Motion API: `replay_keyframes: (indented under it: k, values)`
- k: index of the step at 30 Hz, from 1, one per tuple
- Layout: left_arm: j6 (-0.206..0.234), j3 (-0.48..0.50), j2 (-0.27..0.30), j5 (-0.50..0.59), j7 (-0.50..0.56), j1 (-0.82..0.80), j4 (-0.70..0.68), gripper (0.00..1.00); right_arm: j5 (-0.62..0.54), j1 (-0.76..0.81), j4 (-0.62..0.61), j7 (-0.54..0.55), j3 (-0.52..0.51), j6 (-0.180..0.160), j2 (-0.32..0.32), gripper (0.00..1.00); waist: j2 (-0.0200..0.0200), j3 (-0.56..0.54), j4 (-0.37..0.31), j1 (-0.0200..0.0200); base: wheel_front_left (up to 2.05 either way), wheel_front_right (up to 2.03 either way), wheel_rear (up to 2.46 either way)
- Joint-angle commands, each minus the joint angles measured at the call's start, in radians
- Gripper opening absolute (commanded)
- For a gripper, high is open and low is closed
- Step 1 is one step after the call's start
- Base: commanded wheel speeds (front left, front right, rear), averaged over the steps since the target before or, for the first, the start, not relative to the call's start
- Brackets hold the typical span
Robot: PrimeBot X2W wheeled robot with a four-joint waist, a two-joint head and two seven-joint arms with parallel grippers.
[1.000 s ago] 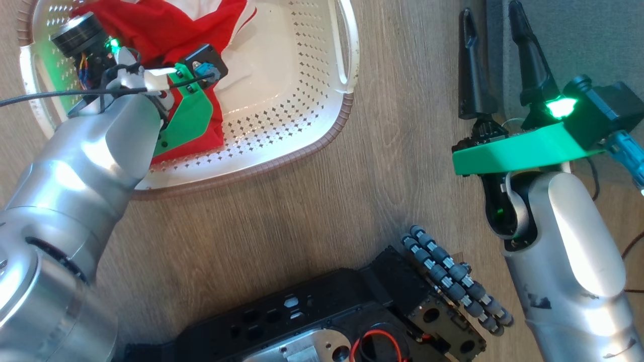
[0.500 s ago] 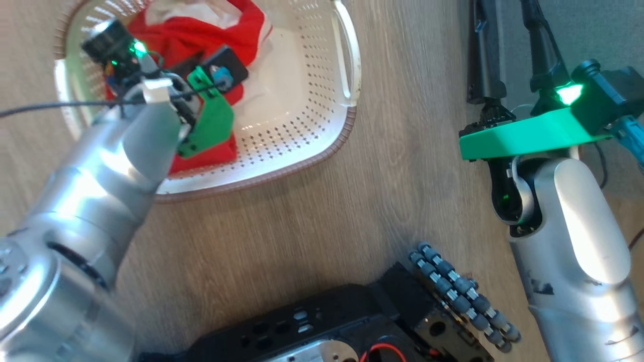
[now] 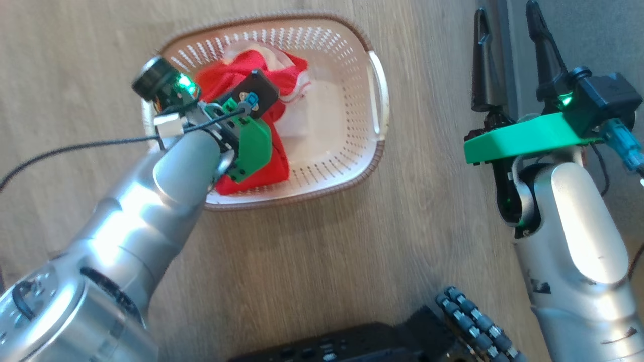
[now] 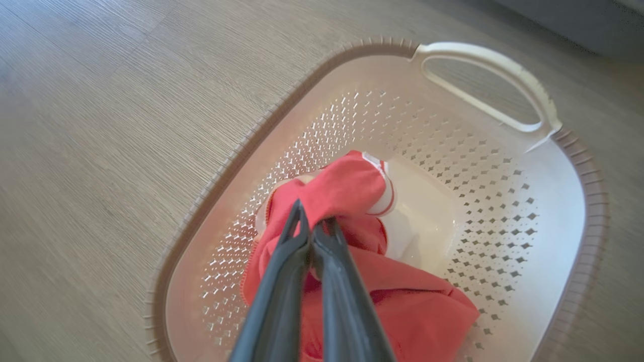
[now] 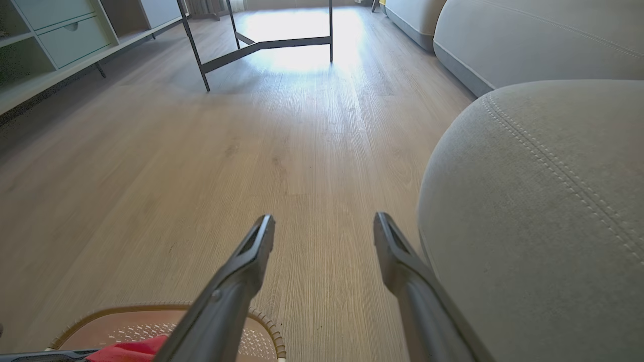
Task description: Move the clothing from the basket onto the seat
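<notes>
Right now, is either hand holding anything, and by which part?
The left hand is shut on the clothing, pinching a bunched fold on top of the pile in the basket. The right hand is open and empty.

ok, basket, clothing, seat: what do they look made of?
Basket: likely moulded plastic, cream, slightly glossy, with punched diamond holes and a brown ribbed rim. Clothing: soft red fabric, creased and bunched, white trim. Seat: matte grey upholstery cloth with a stitched seam; fibre can't be told.

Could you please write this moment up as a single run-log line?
left gripper: shut on clothing, inside basket | right gripper: open, empty, beside seat | stage: grasp made, clothing in basket
</notes>
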Motion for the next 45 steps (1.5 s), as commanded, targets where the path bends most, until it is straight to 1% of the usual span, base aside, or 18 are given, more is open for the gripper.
replay_keyframes:
  k: [1, 6, 9, 10, 17, 25, 34, 41, 45]
  values:
    - [0.009, 0.037, -0.001, -0.031, -0.017, 0.018, -0.043, 0.00, -0.016, 0.044, -0.016, -0.005, 0.006, 0.007, 0.001, 1.00, -0.0001, -0.073, 0.046, 0.0000, 0.00, 0.00, 0.00]
    - [0.017, 0.073, -0.003, -0.092, -0.024, 0.064, -0.131, 0.00, -0.036, 0.061, 0.015, -0.005, -0.002, 0.007, 0.001, 1.00, -0.0001, -0.153, 0.082, 0.0000, 0.00, 0.00, 0.00]
    - [0.030, 0.104, -0.003, -0.128, -0.025, 0.093, -0.203, 0.00, -0.045, 0.074, 0.029, -0.005, -0.006, 0.007, 0.001, 1.00, -0.0001, -0.198, 0.101, 0.0000, 0.00, 0.00, 0.00]
    - [0.030, 0.104, -0.003, -0.128, -0.025, 0.093, -0.203, 0.00, -0.045, 0.074, 0.029, -0.005, -0.006, 0.007, 0.001, 1.00, -0.0001, -0.198, 0.101, 0.0000, 0.00, 0.00, 0.00]
    - [0.052, 0.187, -0.003, -0.171, -0.025, 0.168, -0.330, 0.00, -0.071, 0.107, 0.063, -0.005, -0.015, 0.007, 0.001, 1.00, -0.0001, -0.298, 0.146, 0.0000, 0.00, 0.00, 0.00]
    - [0.059, 0.267, -0.003, -0.180, -0.025, 0.251, -0.411, 0.00, -0.081, 0.161, 0.102, -0.005, -0.025, 0.007, 0.001, 1.00, -0.0001, -0.417, 0.187, 0.0000, 0.00, 0.00, 0.00]
    - [0.060, 0.343, -0.003, -0.178, -0.025, 0.331, -0.482, 0.00, -0.066, 0.228, 0.130, -0.005, -0.018, 0.007, 0.001, 1.00, -0.0001, -0.539, 0.199, 0.0000, 0.00, 0.00, 0.00]
    - [0.059, 0.379, -0.003, -0.170, -0.025, 0.368, -0.532, 0.00, -0.051, 0.286, 0.140, -0.005, -0.011, 0.007, 0.001, 1.00, -0.0001, -0.603, 0.202, 0.0000, 0.00, 0.00, 0.00]
    - [0.060, 0.402, -0.003, -0.171, -0.025, 0.369, -0.583, 0.00, -0.042, 0.311, 0.145, -0.005, -0.020, 0.007, 0.001, 1.00, -0.0001, -0.626, 0.203, 0.0000, 0.00, 0.00, 0.00]
